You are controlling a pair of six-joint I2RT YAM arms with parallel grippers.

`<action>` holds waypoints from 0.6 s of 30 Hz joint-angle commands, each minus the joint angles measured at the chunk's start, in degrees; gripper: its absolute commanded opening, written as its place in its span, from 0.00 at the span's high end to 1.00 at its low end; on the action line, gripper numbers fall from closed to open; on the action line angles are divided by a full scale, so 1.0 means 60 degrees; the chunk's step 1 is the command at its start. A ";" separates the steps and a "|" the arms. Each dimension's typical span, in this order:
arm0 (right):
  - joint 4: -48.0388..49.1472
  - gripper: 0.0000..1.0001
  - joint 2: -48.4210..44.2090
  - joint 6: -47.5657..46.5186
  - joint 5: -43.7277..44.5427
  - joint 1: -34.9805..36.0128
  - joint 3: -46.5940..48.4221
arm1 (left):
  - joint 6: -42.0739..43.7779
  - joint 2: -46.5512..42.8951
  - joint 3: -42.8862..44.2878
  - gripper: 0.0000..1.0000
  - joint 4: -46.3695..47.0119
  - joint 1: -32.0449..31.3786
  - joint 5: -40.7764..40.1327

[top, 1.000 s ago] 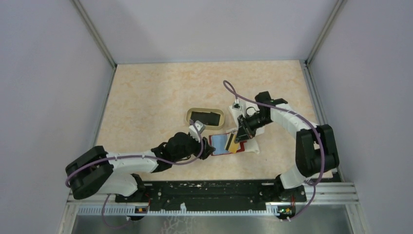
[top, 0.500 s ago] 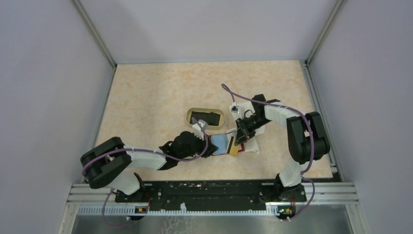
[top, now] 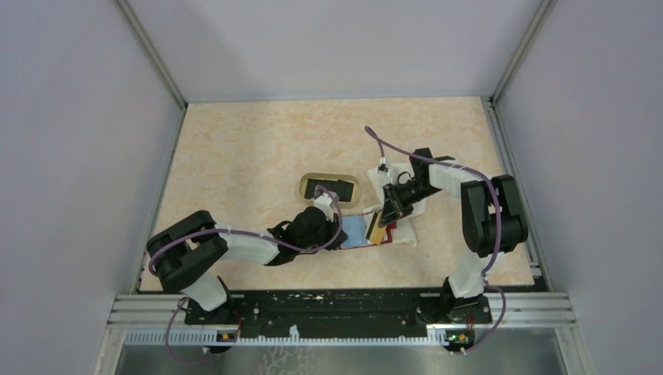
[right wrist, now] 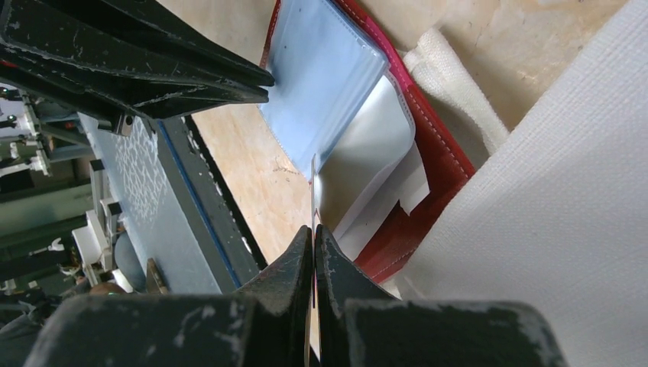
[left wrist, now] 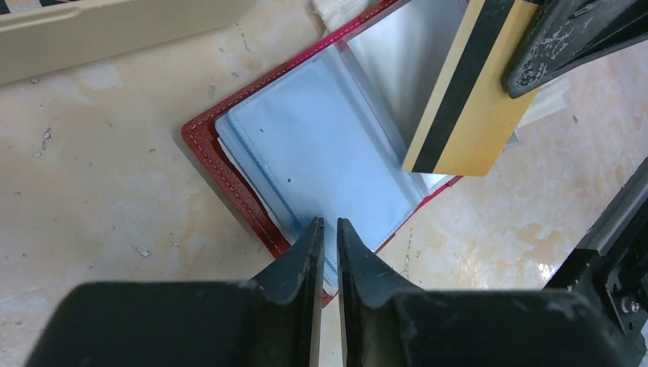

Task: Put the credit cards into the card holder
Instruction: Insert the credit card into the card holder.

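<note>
The red card holder (top: 349, 243) lies open on the table, its light blue clear sleeves up, and also shows in the left wrist view (left wrist: 221, 164) and the right wrist view (right wrist: 435, 153). My right gripper (top: 385, 212) is shut on a yellow credit card (top: 380, 232) with a black stripe (left wrist: 474, 99), held tilted over the holder's right half. That card shows edge-on in the right wrist view (right wrist: 313, 191) between my right gripper's jaws (right wrist: 314, 229). My left gripper (left wrist: 327, 223) is shut, its tips over the holder's near left edge (top: 338, 234). Black credit cards (top: 328, 187) lie in the tan tray.
The tan oval tray (top: 303, 184) sits just behind the holder, and its rim shows in the left wrist view (left wrist: 115, 30). A white cloth (top: 404, 234) lies under the holder's right side and the right gripper, filling the right of the right wrist view (right wrist: 550, 214).
My left arm has folded in, with its gripper staying at the holder's left edge. My right arm has shifted slightly, the yellow card still over the holder.
</note>
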 commanded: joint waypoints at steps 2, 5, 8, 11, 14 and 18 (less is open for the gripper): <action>0.0059 1.00 0.0379 0.0020 -0.0462 -0.0039 0.0466 | -0.0294 0.0100 0.0138 0.83 -0.0606 0.0021 -0.0456; 0.0002 1.00 0.0610 0.0020 -0.0568 -0.0036 0.0499 | -0.0240 0.0168 0.0152 0.84 -0.0560 0.0019 -0.0396; -0.0033 1.00 0.0835 0.0042 -0.0564 -0.0038 0.0561 | -0.0201 0.0231 0.0171 0.84 -0.0543 0.0017 -0.0295; 0.0089 1.00 0.0988 0.0159 -0.0462 -0.0026 0.0539 | -0.0175 0.0233 0.0144 0.84 -0.0532 0.0020 -0.0296; 0.0140 1.00 0.1124 0.0299 -0.0387 -0.0025 0.0602 | -0.0175 0.0221 0.0112 0.84 -0.0514 0.0017 -0.0281; 0.0194 1.00 0.1337 0.0482 -0.0249 0.0039 0.0852 | -0.0115 0.0218 0.0105 0.84 -0.0514 0.0019 -0.0255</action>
